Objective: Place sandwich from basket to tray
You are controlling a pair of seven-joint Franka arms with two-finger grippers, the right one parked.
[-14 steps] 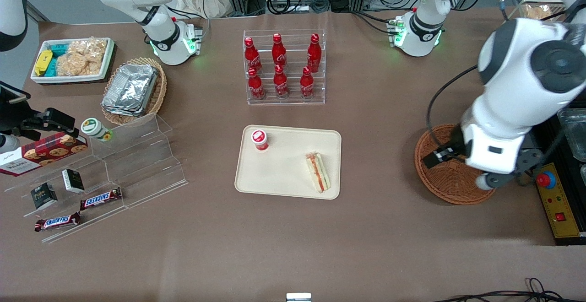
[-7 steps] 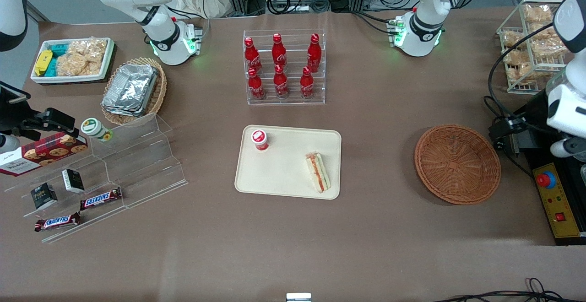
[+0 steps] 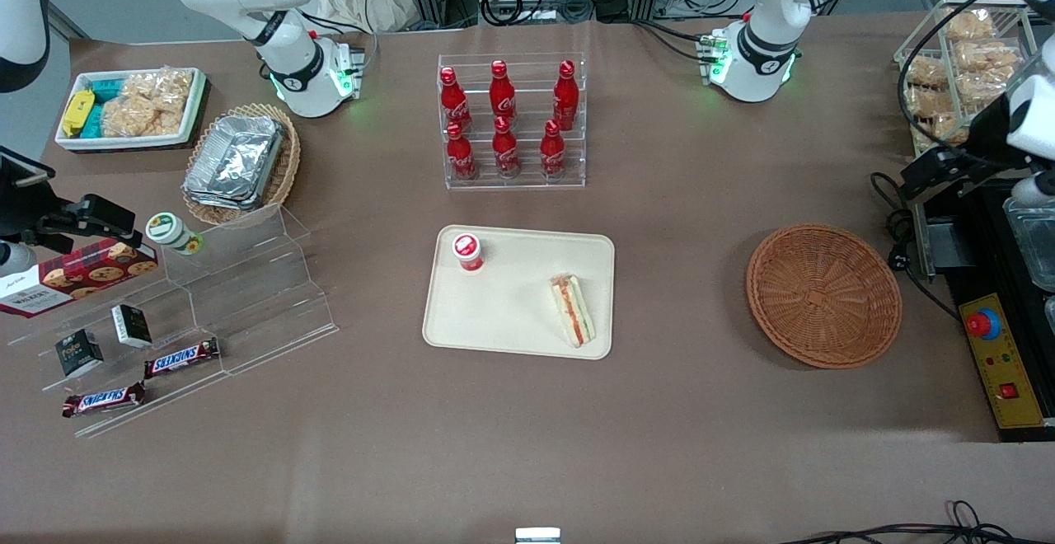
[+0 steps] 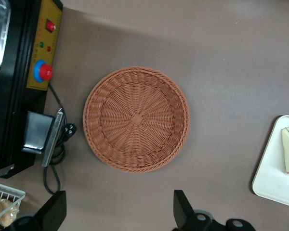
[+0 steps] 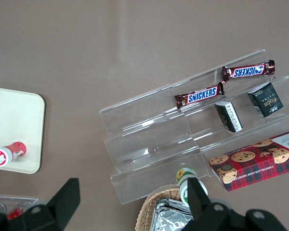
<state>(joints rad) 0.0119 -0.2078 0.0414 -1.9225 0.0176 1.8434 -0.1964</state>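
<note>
On the tray (image 3: 511,313) you had the sandwich (image 3: 573,310) lying; your gripper (image 4: 118,211) hung above the basket (image 4: 136,119), fingers wide apart and holding nothing.

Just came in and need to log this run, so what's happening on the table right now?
The sandwich already lies on the tray, near the edge facing the basket, with a small red-capped cup also on the tray. The basket has nothing in it. The gripper is open, holds nothing and hangs above the basket. The transfer looks done.
</note>
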